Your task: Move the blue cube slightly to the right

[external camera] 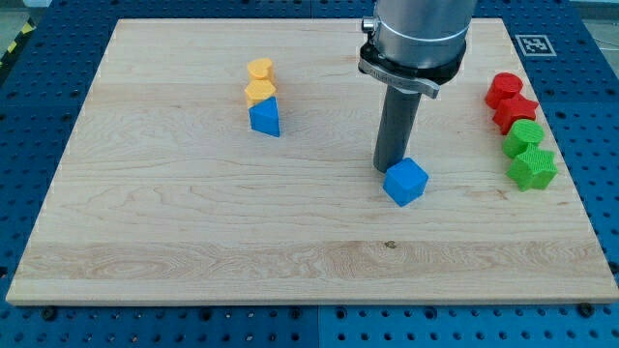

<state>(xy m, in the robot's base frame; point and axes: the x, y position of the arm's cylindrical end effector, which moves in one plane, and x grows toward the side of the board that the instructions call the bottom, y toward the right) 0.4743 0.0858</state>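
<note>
The rod, which carries no pincer, is set with my tip (389, 170) touching the blue cube (405, 182) at its upper-left, so that a rightward push can be applied.

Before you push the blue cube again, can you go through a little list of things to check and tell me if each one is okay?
1. Is my tip on the cube's left side, so it can push toward the view's right? It sits at the upper left edge of the blue cube: ok.
2. Is my tip touching the cube? It looks right against it, but a tiny gap could hide: cannot tell.
3. Is the way to the right free? Bare board until the green blocks: ok.
4. Are the red blocks out of the way? They sit higher up, at the right edge: ok.
5. Is the other blue block safe? It is far left, under the yellow blocks: ok.
</note>
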